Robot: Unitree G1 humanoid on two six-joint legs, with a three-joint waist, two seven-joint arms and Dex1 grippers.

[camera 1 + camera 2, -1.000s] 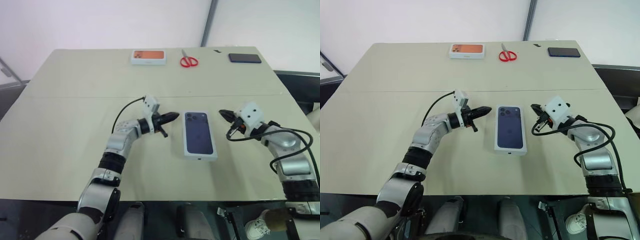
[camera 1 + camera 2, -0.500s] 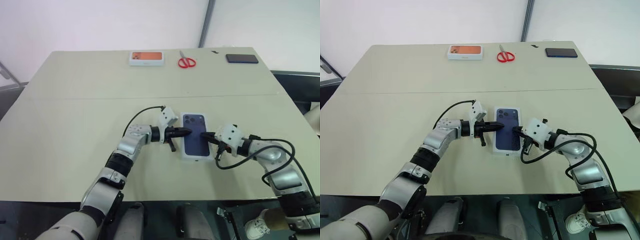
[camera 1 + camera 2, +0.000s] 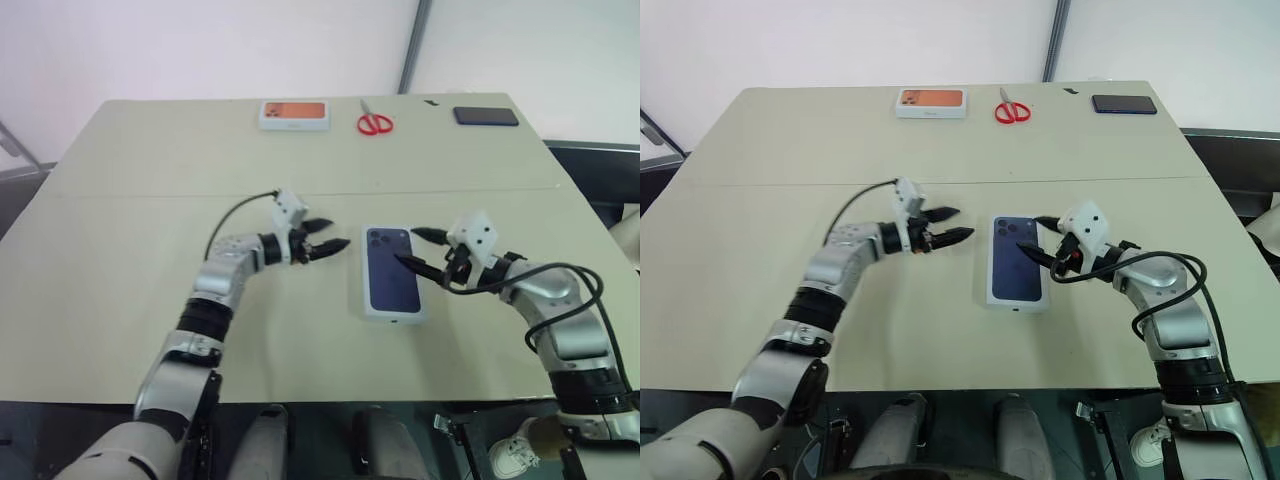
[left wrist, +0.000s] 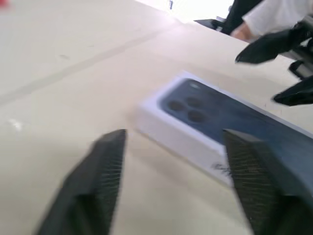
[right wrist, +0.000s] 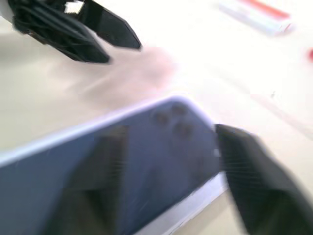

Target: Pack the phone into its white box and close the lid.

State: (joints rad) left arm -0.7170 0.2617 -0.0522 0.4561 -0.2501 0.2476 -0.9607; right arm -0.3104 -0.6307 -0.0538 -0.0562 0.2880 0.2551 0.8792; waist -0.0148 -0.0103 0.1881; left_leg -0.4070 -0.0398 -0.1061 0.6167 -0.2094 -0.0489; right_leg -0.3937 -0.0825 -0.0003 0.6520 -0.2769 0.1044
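The white rectangular cardboard lid (image 3: 391, 273), its outer face printed with a dark-blue phone image (camera cluster toward the desk's far edge), lies flat and closed in the desk's front half, roughly mid-width.

Along the far edge of the beige table (image 3: 130, 300) lie three things, well apart from one another: a white box picturing an orange phone (image 3: 296, 114) toward the left, red-handled scissors (image 3: 377, 122) near the middle, and a black phone (image 3: 486, 116) toward the right corner. A straight seam (image 3: 150, 193) crosses the tabletop from side to side. Behind the table stands a pale wall with a grey vertical pole (image 3: 410, 45).
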